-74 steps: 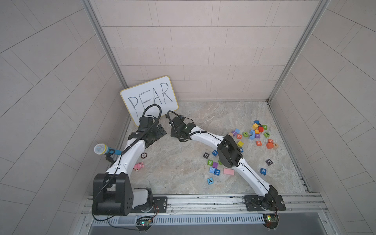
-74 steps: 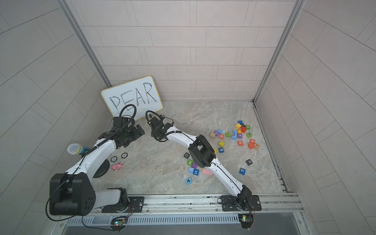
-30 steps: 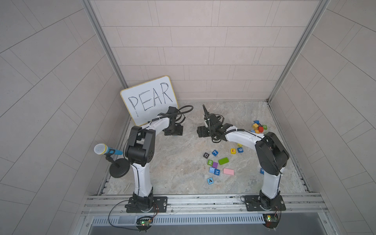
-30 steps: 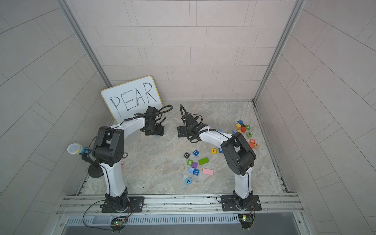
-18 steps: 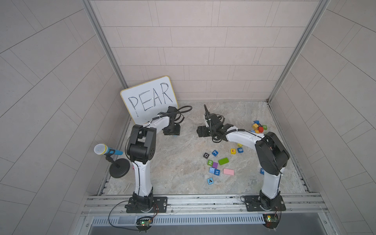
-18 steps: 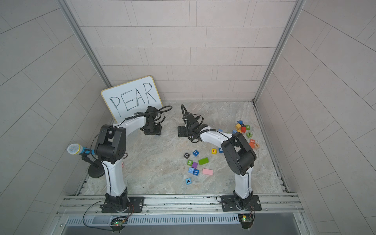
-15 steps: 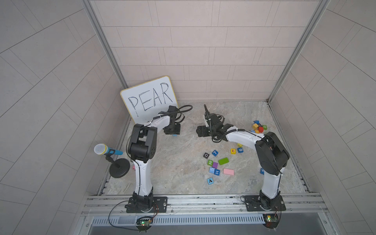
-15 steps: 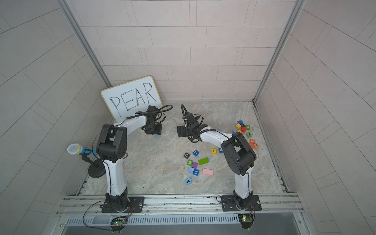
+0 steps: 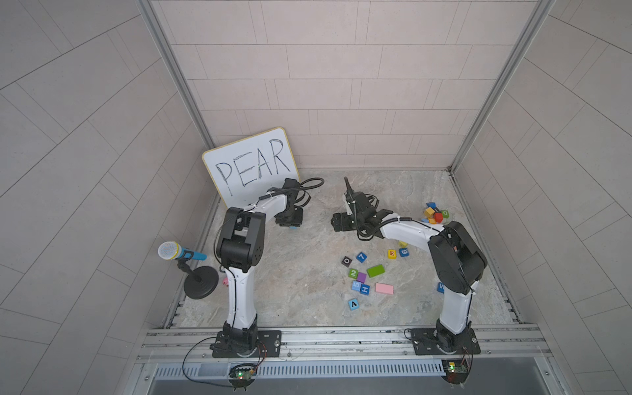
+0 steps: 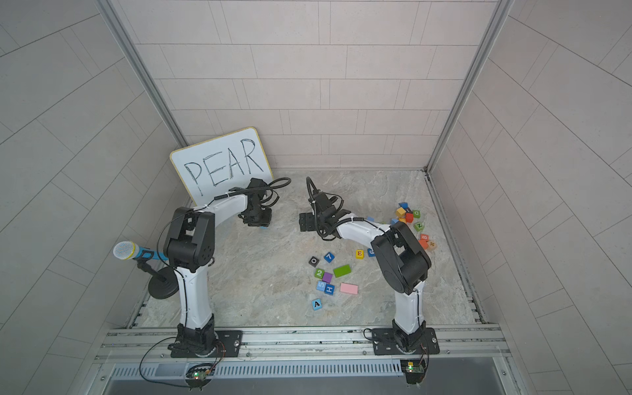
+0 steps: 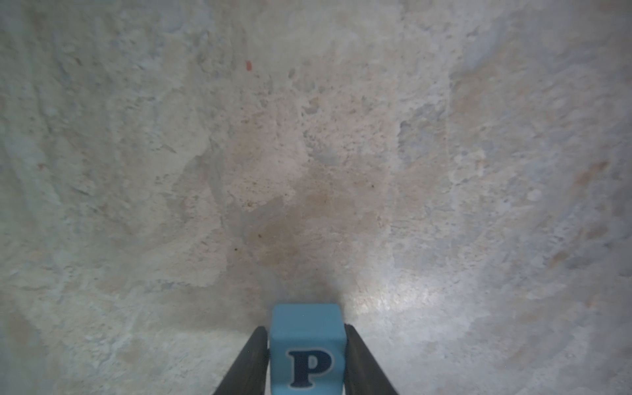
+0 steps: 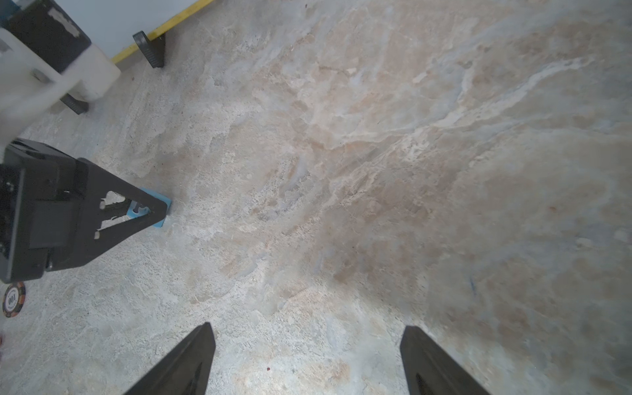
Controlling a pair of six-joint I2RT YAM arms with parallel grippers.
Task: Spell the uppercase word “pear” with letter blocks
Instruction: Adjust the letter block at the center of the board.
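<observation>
One block gripped — left gripper [image 11: 304,327] pinches the light-blue P block [image 11: 306,349] down on the table [image 9: 307,273] just before the whiteboard [image 9: 251,167], right gripper [image 12: 306,329] spread and empty nearby; best, I judge, to hold P face-up and square, leaving room alongside for three more letters.

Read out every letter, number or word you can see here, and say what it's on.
"PEAR": whiteboard.
"P": light blue P block.
"E": yellow E block.
"A": light blue A block.
"H": blue H cube.
"5": pale blue 5 cube.
"2": green 2 cube.
"7": blue 7 cube.
"6": blue 6 cube.
"O" or zero: black cube.
"100": poker chip.
Pile of cubes by the wall: too small to read.
</observation>
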